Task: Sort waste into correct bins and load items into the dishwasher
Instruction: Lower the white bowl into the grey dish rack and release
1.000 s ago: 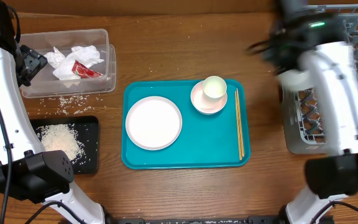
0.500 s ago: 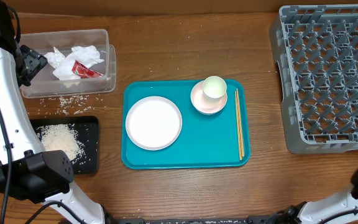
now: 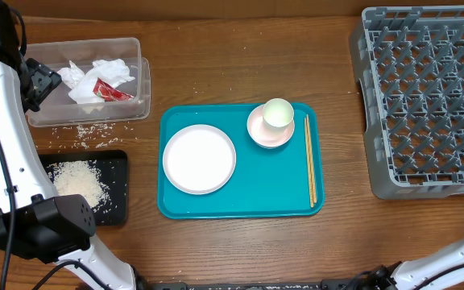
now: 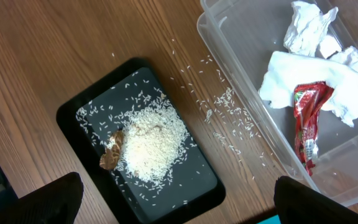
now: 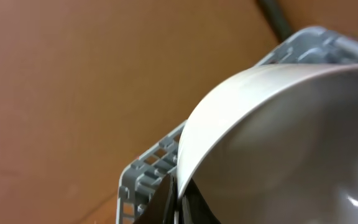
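Observation:
My left gripper (image 4: 179, 214) is open and empty, hovering over the black tray (image 4: 191, 186), which holds a pile of rice (image 4: 151, 140) and a brown food scrap (image 4: 112, 155). The clear tub (image 3: 139, 48) holds white tissue (image 3: 107, 71) and a red wrapper (image 3: 111, 91). My right gripper (image 5: 178, 202) is shut on the rim of a white bowl (image 5: 278, 143), with a corner of the grey rack (image 5: 145, 180) behind it; it is outside the overhead view. A white plate (image 3: 199, 159), a bowl (image 3: 256, 133) with a cup (image 3: 278, 113) in it, and chopsticks (image 3: 311, 161) lie on the teal tray (image 3: 272, 189).
The grey dish rack (image 3: 425, 97) fills the right side of the table. Loose rice grains (image 3: 87, 130) lie on the wood between the tub and the black tray (image 3: 119, 189). My left arm (image 3: 6, 145) runs along the left edge.
A second ago my right arm was blurred over the rack's left side; it has since swung to the lower right corner of the overhead view. The left arm and the table objects have not moved.

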Available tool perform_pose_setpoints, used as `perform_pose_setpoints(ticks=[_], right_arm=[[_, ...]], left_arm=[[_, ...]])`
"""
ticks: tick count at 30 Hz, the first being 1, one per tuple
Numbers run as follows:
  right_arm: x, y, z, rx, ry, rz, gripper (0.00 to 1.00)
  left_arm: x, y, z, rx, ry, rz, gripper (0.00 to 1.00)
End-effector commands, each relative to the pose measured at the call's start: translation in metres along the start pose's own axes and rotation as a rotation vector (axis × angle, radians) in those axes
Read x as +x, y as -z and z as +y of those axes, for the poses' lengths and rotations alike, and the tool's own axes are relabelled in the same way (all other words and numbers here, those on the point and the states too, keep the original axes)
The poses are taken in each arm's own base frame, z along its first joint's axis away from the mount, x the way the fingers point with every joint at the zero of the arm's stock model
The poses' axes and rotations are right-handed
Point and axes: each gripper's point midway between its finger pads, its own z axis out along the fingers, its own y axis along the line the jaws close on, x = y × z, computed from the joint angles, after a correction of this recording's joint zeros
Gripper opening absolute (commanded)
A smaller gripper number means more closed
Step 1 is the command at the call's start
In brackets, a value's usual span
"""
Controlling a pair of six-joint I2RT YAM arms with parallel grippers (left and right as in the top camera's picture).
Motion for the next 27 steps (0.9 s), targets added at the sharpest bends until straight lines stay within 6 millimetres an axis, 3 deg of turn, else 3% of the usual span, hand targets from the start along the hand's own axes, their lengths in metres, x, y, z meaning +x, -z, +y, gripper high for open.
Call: perform_pose_setpoints(ticks=[1, 7, 14, 16, 22, 25, 27], right_arm=[[0.017, -0.013, -0.008, -0.081, -0.021, 0.043, 0.04], [0.033, -0.031, -0.045, -0.079, -0.127, 0.05, 0.04], [0.051, -0.039, -0.065, -0.064, -0.178, 0.08, 0.04], [0.053, -0.034, -0.079, -0.006, -0.215, 0.077, 0.04], [0.052, -0.013, -0.097, 0.036, -0.287, 0.08, 0.08], [0.048, 0.0, -0.104, 0.052, -0.327, 0.081, 0.2], [0.044, 0.008, -0.106, 0.066, -0.35, 0.079, 0.2]], left_arm=[[-0.005, 0.003, 0.003, -0.005, 0.0, -0.022, 1.0], [-0.005, 0.003, 0.003, -0.005, 0.0, -0.022, 1.0], [-0.005, 0.003, 0.003, -0.005, 0.0, -0.022, 1.0], [-0.005, 0.003, 0.003, -0.005, 0.0, -0.021, 1.0], [-0.005, 0.003, 0.003, -0.005, 0.0, -0.022, 1.0], [-0.005, 0.003, 0.003, -0.005, 0.0, -0.022, 1.0], [-0.005, 0.003, 0.003, -0.005, 0.0, -0.021, 1.0]])
